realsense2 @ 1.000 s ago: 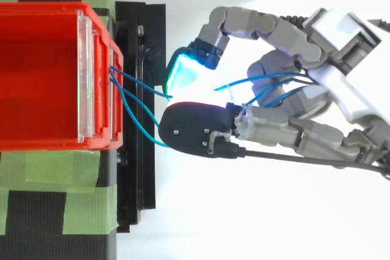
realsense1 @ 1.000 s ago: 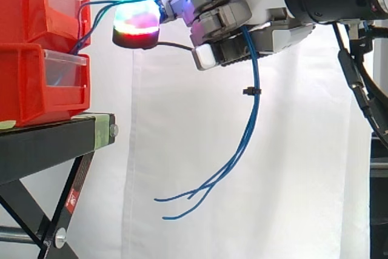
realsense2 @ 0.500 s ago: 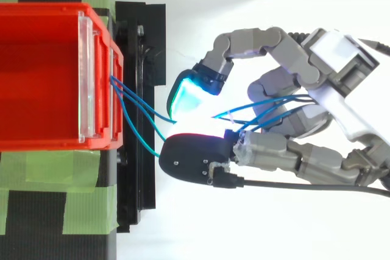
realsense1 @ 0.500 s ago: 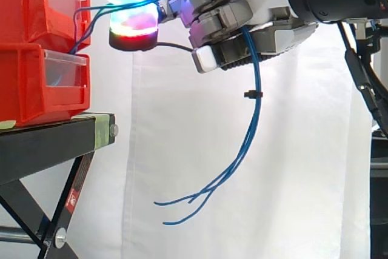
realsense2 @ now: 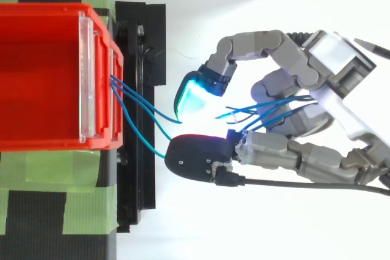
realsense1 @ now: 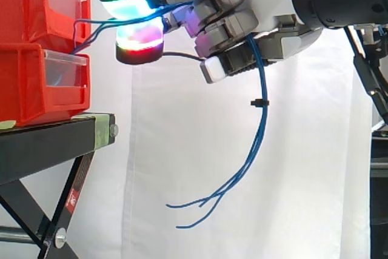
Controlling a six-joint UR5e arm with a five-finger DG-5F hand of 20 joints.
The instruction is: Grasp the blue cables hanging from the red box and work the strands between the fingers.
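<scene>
Blue cables (realsense1: 259,131) come out of the lower red box at the left, run right into my hand (realsense1: 242,22) and hang down below it, their loose ends curling near the bottom. In the top view the strands (realsense2: 137,111) leave the box (realsense2: 42,77) front and pass between a cyan-glowing fingertip (realsense2: 195,97) and the dark thumb pad (realsense2: 198,156). My hand (realsense2: 304,108) is curled round the strands, level with the upper box and to its right. A small black tie (realsense1: 259,102) sits on the hanging part.
The lower red box (realsense1: 42,86) sits under the upper one on a black stand (realsense1: 54,144) with green tape (realsense2: 55,202). A white curtain hangs behind. Open air lies right of the stand, under my hand.
My hand has drifted a little to the right, away from the boxes, drawing the strands with it. The hanging ends have swung right too.
</scene>
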